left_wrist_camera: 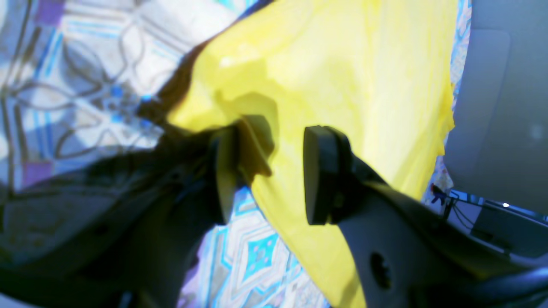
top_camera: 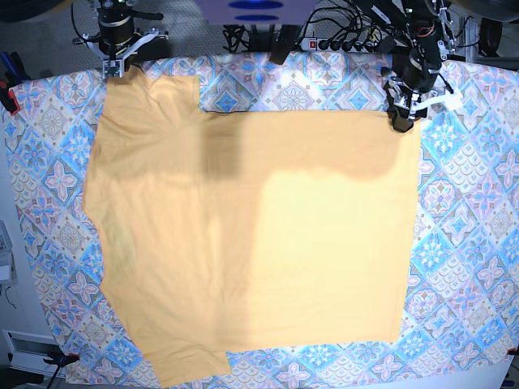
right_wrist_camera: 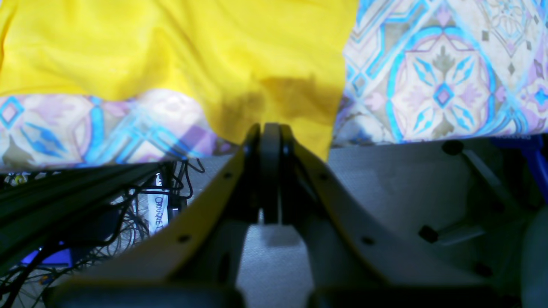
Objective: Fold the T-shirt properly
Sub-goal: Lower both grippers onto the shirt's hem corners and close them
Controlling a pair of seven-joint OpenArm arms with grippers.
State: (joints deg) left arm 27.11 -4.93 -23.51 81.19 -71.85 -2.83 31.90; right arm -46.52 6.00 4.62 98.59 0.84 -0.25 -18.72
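Base view showed the large yellow-orange fabric T-shirt (top_camera: 243,235) flat across the blue-pink tile-patterned cloth (top_camera: 462,243), cables (top_camera: 340,28) beyond its far edge. Only wrist views showed grips: right gripper (right_wrist_camera: 270,132) clamped on a hem corner, left gripper (left_wrist_camera: 269,171) jaws parted, one finger under a fold.

Robot lab bench set up for cloth handling

A table under a blue-pink tile-patterned cloth (top_camera: 462,235) carries two arms mounted at its far edge, one far left, one far right. Between them at the far edge lie a power strip (top_camera: 328,42) and tangled black cables (right_wrist_camera: 128,205); grey carpeted floor (top_camera: 49,49) shows beyond. A red clamp (top_camera: 8,101) grips the cloth at the left edge.
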